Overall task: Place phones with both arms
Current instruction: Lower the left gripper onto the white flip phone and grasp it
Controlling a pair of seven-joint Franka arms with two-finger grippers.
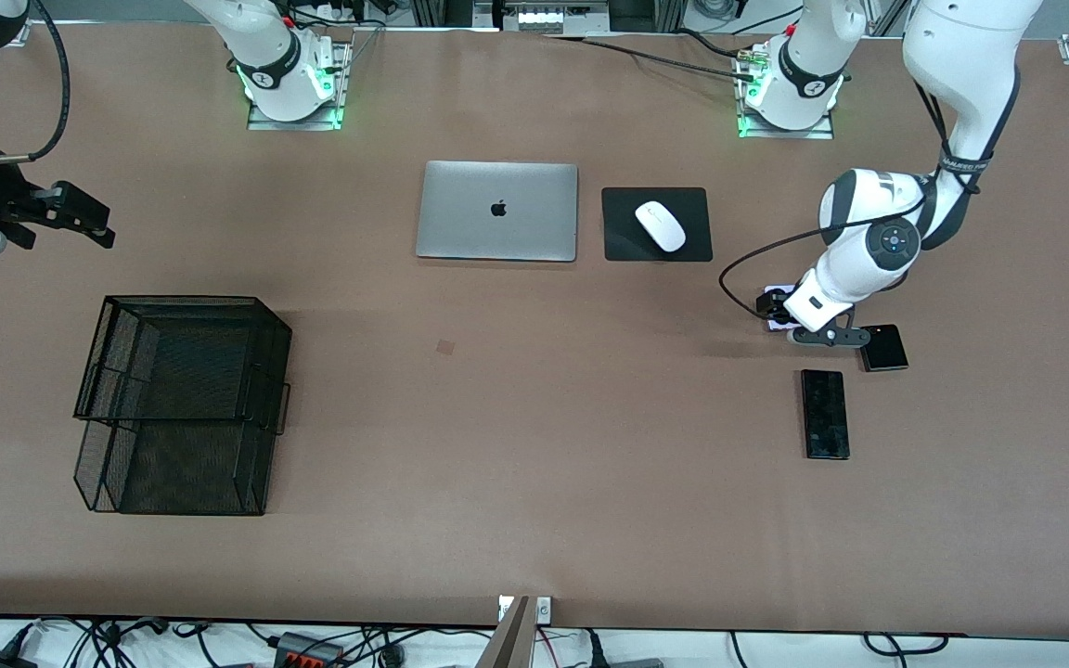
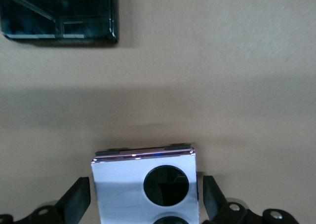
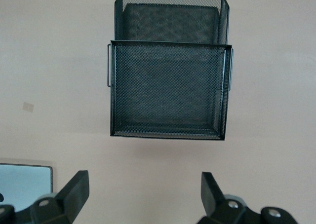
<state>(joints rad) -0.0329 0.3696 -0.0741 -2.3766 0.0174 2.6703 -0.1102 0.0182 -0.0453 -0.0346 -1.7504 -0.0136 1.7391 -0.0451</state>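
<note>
The white-lilac phone (image 2: 123, 184) with two black round lenses lies on the table toward the left arm's end, mostly hidden under the gripper in the front view (image 1: 779, 322). My left gripper (image 2: 145, 194) is low over it (image 1: 804, 327) and open, one finger (image 2: 78, 197) on each side with a small gap. The squarish black phone (image 1: 883, 348) lies beside it. The long black slab (image 1: 825, 414) lies nearer the front camera. A black phone's corner (image 2: 59, 14) shows in the left wrist view. My right gripper (image 1: 61, 218) is open and empty (image 3: 143, 194), held up at the right arm's end.
A black wire-mesh two-tier tray (image 1: 182, 399) stands toward the right arm's end and shows in the right wrist view (image 3: 168, 95). A closed silver laptop (image 1: 497, 211) and a white mouse (image 1: 661, 225) on a black pad (image 1: 623, 243) lie near the bases.
</note>
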